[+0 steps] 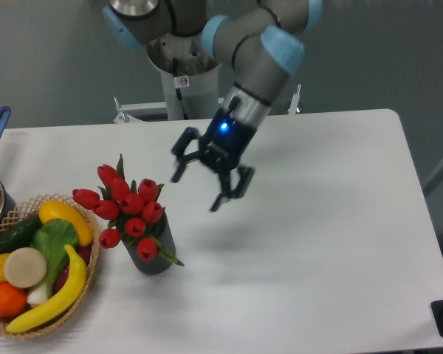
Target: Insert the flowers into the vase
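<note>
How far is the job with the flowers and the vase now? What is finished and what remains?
Done, as it looks: the flowers stand in the vase, stems inside and red buds above the mouth, next to the wicker basket. In hand: nothing; the gripper hangs over the table, jaws open and empty, apart from the bunch. Left: probably only moving the arm away.

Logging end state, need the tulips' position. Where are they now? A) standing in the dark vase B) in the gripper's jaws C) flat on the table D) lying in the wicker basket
A: the flowers stand in the vase, while the gripper is open, empty and apart from them up to the right.
</note>
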Controlling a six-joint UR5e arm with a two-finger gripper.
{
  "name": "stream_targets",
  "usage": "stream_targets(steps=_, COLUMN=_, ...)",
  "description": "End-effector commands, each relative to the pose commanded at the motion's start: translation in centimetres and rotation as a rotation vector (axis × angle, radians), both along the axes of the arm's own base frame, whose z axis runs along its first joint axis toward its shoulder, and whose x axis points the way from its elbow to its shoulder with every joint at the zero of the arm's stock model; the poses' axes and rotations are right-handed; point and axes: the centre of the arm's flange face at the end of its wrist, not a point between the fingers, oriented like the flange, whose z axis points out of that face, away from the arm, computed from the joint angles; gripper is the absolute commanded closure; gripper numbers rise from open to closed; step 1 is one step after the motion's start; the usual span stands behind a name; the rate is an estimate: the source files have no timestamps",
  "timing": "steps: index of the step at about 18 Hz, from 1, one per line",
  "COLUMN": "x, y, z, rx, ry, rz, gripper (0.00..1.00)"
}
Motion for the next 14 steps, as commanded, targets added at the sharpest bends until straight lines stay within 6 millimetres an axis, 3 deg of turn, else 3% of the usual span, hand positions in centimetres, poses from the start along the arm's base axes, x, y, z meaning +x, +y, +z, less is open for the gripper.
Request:
stream_targets(steps=4, x=-4.0, y=-2.8, z=4.6, rx=-0.028, ry=0.094, rz=0.106, gripper=0.00)
stream_targets(steps=7, x=-4.4, y=-4.5, z=7.0, rx=-0.162, ry=0.116, rz=0.151, gripper=0.00)
stream_targets(steps=12, x=-4.9, y=-6.5, z=9.7, rx=-0.348, ry=0.158, rz=-0.014, gripper=0.00)
stream_targets(steps=14, x=-6.3, y=-9.3, z=10.0, rx=-0.397, ry=0.159, rz=-0.103, gripper=0.00)
